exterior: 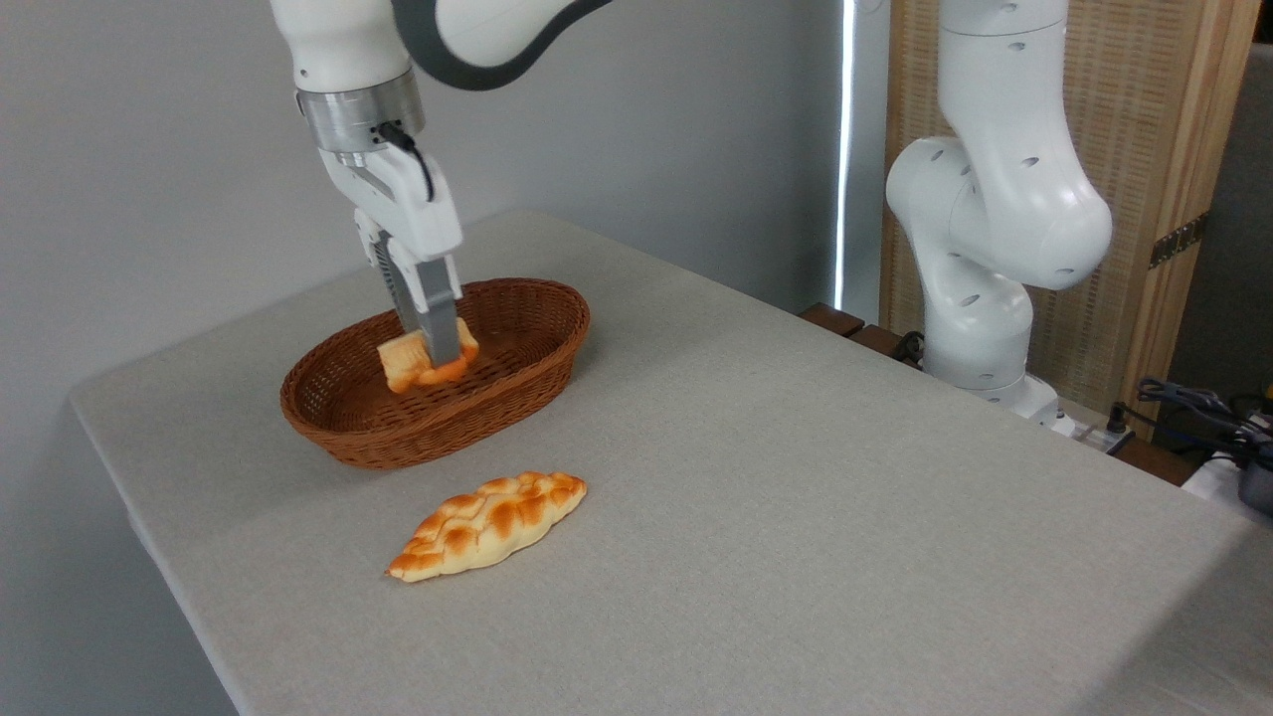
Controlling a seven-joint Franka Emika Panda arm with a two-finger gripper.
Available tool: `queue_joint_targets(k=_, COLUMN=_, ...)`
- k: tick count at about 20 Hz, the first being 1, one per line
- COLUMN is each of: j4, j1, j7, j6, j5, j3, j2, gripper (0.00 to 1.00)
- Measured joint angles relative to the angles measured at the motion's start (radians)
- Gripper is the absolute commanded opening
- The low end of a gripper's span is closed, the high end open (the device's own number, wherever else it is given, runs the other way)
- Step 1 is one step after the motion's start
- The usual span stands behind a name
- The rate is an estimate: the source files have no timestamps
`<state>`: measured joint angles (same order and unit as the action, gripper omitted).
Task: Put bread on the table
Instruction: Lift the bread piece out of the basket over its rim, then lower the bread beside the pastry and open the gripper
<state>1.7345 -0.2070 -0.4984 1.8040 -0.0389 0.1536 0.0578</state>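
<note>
The table (796,477) has its rounded left corner at about nine o'clock of the view, and its near-left edge runs down toward six o'clock. The wicker basket (497,398) sits close to that left corner. Just beside the basket, at five o'clock from it, the braided loaf (487,524) lies on the cloth. From there toward three and four o'clock the cloth is bare, wide open room.

The bread (410,360) is inside the basket, over its middle, tilted with its pale side turned left. The gripper (438,350) is clamped on it, one grey finger (441,328) crossing its front. The bread looks raised off the basket floor, though that is hard to tell.

The arm comes down from twelve o'clock, wrist leaning slightly right; its base (980,338) stands at the table's far right edge.
</note>
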Motion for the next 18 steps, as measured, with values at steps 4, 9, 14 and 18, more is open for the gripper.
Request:
queue_joint_targets(k=4, j4=0.020, j1=0.003, j7=-0.064, j6=-0.066, j5=0.000, j3=-0.082, j2=-0.007, gripper=0.54)
queue_joint_targets(k=9, j4=0.100, j1=0.004, j7=-0.155, j6=-0.108, j5=0.021, j3=-0.117, j2=-0.004, gripper=0.68)
queue_joint_targets(k=14, j4=0.160, j1=0.004, j7=-0.248, j6=-0.125, j5=0.035, j3=-0.139, j2=-0.003, gripper=1.00)
queue_joint_targets(k=18, j4=0.165, j1=0.002, j7=-0.281, j6=-0.156, j5=0.035, j3=-0.139, j2=-0.003, gripper=1.00)
